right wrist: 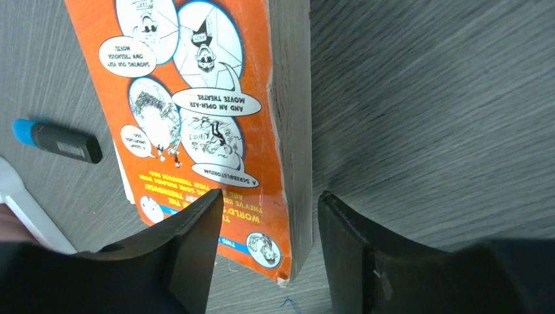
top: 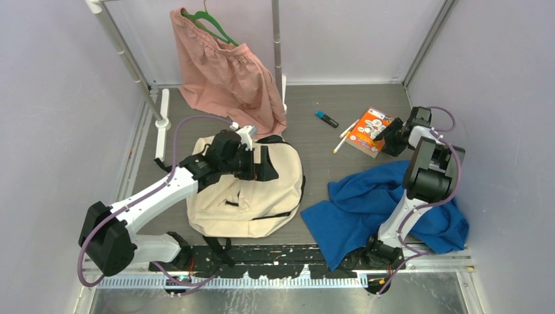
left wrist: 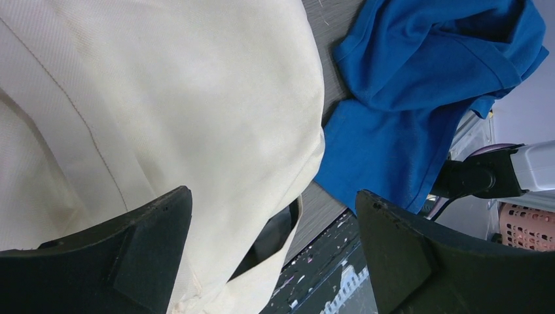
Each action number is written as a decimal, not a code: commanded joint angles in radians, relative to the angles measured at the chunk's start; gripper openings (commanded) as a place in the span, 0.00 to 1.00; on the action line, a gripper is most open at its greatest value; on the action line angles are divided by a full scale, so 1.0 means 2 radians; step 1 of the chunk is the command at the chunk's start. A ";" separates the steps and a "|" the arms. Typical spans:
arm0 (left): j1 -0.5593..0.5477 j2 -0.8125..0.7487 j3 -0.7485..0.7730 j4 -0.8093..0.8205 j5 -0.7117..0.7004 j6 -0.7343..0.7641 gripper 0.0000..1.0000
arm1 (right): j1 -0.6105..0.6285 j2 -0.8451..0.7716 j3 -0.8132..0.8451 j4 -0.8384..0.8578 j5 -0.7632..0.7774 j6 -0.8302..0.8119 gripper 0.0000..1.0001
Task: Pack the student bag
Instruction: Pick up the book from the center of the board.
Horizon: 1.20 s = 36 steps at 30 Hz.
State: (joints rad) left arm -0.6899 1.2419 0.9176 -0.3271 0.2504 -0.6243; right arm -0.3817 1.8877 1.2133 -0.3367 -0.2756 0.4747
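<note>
The cream student bag point(top: 242, 196) lies flat on the table's left half, black straps toward the near edge. My left gripper point(top: 268, 163) hovers over its upper right part, open; in the left wrist view the bag point(left wrist: 163, 98) fills the space under the wide-apart fingers of that gripper point(left wrist: 273, 193). An orange comic-cover book point(top: 370, 131) lies at the back right. My right gripper point(top: 391, 134) is at its corner. In the right wrist view the book's corner point(right wrist: 216, 98) sits between the fingers of the right gripper point(right wrist: 270, 194), a gap showing beside the page edge.
A blue cloth point(top: 373, 209) lies crumpled at the near right, close to the bag's edge point(left wrist: 425, 85). A blue-capped marker point(top: 326, 118) and a white pen point(top: 343, 139) lie left of the book. A pink garment point(top: 229, 78) hangs on a rack behind the bag.
</note>
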 commanded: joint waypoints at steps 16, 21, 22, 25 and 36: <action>-0.001 0.015 0.026 0.009 0.032 -0.001 0.94 | 0.000 -0.066 -0.043 0.005 0.152 0.021 0.01; -0.001 0.015 0.033 0.009 0.023 -0.008 0.94 | 0.000 -0.138 -0.052 0.000 0.116 0.039 0.01; -0.002 0.015 0.037 0.009 0.021 -0.008 0.94 | 0.000 -0.152 -0.052 -0.001 0.108 0.043 0.01; -0.002 0.013 0.047 0.005 0.018 -0.005 0.94 | 0.000 -0.200 -0.049 -0.007 0.090 0.059 0.01; -0.002 -0.014 0.087 -0.076 -0.042 0.071 1.00 | 0.006 -0.365 -0.057 -0.048 -0.002 0.063 0.01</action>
State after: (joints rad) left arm -0.6918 1.2747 1.0241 -0.4068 0.2443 -0.5659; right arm -0.3771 1.2892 1.0988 -0.4683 -0.1509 0.5739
